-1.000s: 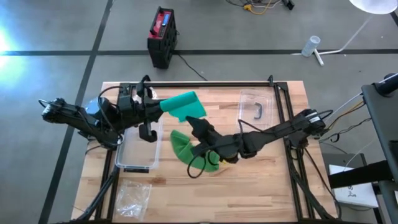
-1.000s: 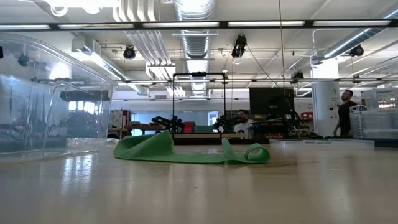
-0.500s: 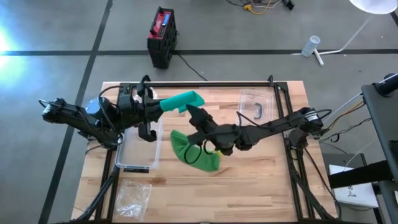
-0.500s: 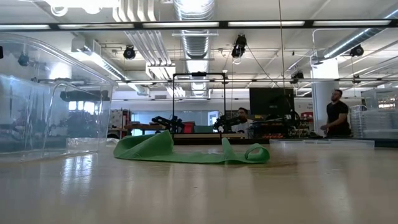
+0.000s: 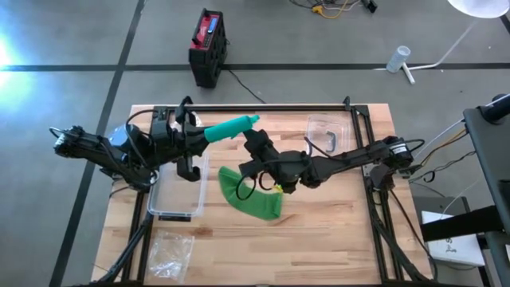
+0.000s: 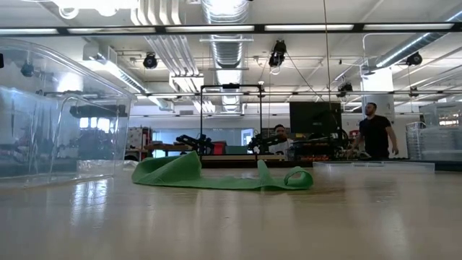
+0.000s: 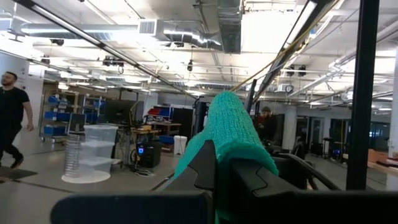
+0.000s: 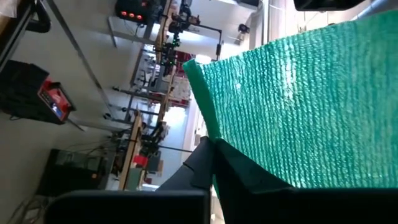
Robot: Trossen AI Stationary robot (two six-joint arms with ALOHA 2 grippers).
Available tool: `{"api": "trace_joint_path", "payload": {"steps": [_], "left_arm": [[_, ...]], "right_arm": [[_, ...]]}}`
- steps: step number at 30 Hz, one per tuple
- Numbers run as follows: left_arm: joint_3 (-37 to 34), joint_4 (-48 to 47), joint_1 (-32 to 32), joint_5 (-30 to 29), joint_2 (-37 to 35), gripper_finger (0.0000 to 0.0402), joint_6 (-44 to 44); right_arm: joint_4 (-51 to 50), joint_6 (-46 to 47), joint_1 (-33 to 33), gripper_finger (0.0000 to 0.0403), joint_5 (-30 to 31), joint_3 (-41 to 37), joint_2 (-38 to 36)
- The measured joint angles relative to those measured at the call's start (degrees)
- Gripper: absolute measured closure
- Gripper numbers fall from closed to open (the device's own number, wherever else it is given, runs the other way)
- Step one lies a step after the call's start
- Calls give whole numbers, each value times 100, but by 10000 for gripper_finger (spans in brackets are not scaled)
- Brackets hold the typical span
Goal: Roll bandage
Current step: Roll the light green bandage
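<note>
Wooden table (image 5: 335, 239) centre frame, clear bin (image 5: 177, 191) at left. Left gripper (image 5: 205, 134) closed on teal bandage (image 5: 231, 126), upper centre. Right gripper (image 5: 253, 137) clamped on bandage's other end. Rest of bandage lies in green heap below, mid-table.

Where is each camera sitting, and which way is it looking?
High view: above the table, looking straight down; both arms show, left tool and right tool on the green bandage.
Low view: at tabletop height, looking across at the bandage; no arm shows.
Left wrist view: on the left arm, looking past its tool shut on the bandage.
Right wrist view: on the right arm, its tool shut on the bandage.
All four views share the bandage.
</note>
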Motion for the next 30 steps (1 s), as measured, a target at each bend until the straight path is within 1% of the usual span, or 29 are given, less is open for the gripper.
{"api": "trace_joint_path", "payload": {"steps": [5, 8, 11, 13, 16, 18, 21, 24, 28, 30], "left_arm": [[0, -25, 0, 0, -7, 400, 71], [0, -90, 0, -56, -42, 400, 175], [0, -274, 0, -485, -97, 400, 511], [0, -506, 1, -930, -131, 400, 751], [0, -851, 7, -1533, -151, 400, 1199], [0, -1067, 11, -1761, -151, 400, 1628], [0, -1405, 9, -1808, -88, 400, 1995], [-9, -1793, 15, -1825, 13, 400, 2027], [-32, -2123, 73, -2145, 179, 400, 2031], [-39, -2238, 94, -2245, 281, 400, 2032]], "right_arm": [[1, 57, 56, 401, 220, 0, 0], [-21, 257, 193, 401, 365, 0, 0], [-29, 340, 431, 402, 460, 0, 0], [-36, 351, 609, 402, 475, 0, -15], [-33, 354, 859, 402, 389, 0, -70], [-29, 357, 988, 402, 281, 0, -135], [-17, 383, 1062, 402, 136, 0, -284], [24, 490, 1058, 403, 33, 7, -429], [30, 733, 1049, 403, -212, 7, -582], [26, 781, 1050, 403, -236, 7, -661]]}}
